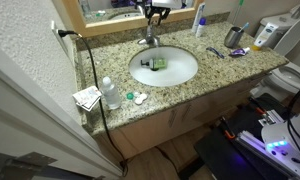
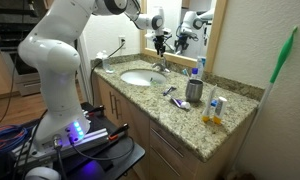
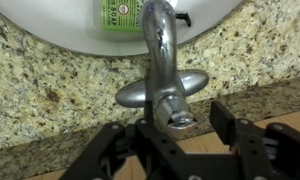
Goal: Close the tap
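Tap (image 3: pixel 158 60): chrome, rigid, fixed at the back of the sink (image 3: pixel 50 25) on the granite counter (image 3: pixel 40 95). Looks slick, so better to push the flat lever handle (image 3: pixel 155 92) than pinch it. Gripper (image 3: pixel 185 128) is spread apart and empty, hovering close to the handle. 1 green soap bottle (image 3: pixel 120 12) lies in the sink.

One tap (image 1: pixel 147 38) is standing at the back of one basin (image 1: pixel 182 72), with one soap bottle (image 1: pixel 156 63) lying inside it. One metal cup (image 1: pixel 233 37) and one clear bottle (image 1: pixel 109 92) are flanking the basin.
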